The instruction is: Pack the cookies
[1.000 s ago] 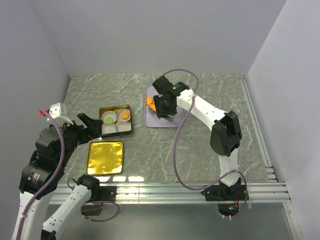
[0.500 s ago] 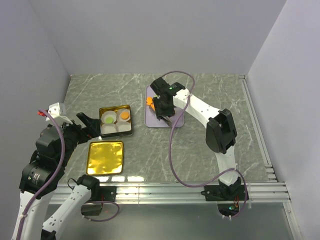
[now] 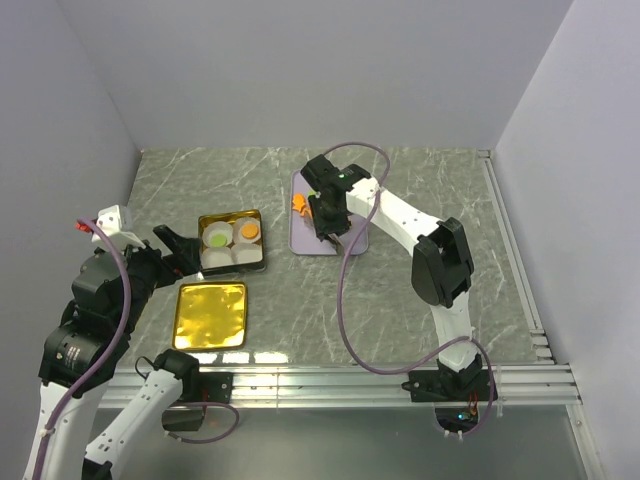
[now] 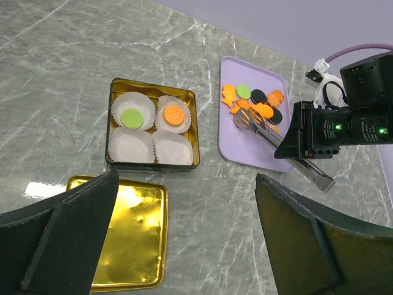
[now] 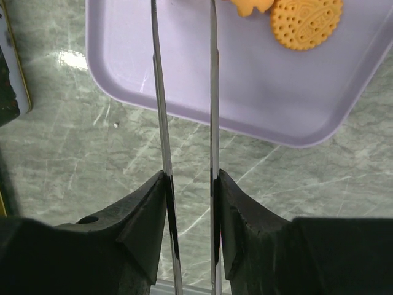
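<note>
Nearest: left tool point(image 4: 184, 178), fingers point(image 4: 67, 239) spread wide, nothing btwn them, hanging above desk point(image 4: 55, 74), touching nothing. Just beyond: gold lid point(image 4: 126, 230) flat on desk, close to tin but apart. Next: gold tin point(image 4: 151, 87) w/ 4 white paper cups point(image 4: 130, 146) in 2 rows; far-left cup w/ lime green cookie point(image 4: 131, 117), far-right cup w/ round orange cookie point(image 4: 174, 114), near 2 cups empty. Right of tin, apart from it: purple tray point(image 4: 242, 153) flat on desk. Other cookies point(image 4: 263, 110) bunched on tray's far part, mostly orange, plus 1 green and 2 black, several touching. Right tool point(image 4: 238, 120) angled down over tray, gripping metal tongs, their long thin arms reaching into the bunch, tips among the orange pcs. Right wrist view: both tong arms side by side w/ narrow gap, tray underneath, tips cut off at frame top, so spread or pinching a cookie: can't tell. Same view: round dotted orange pc lying on tray beside the tongs, not touching them.
</note>
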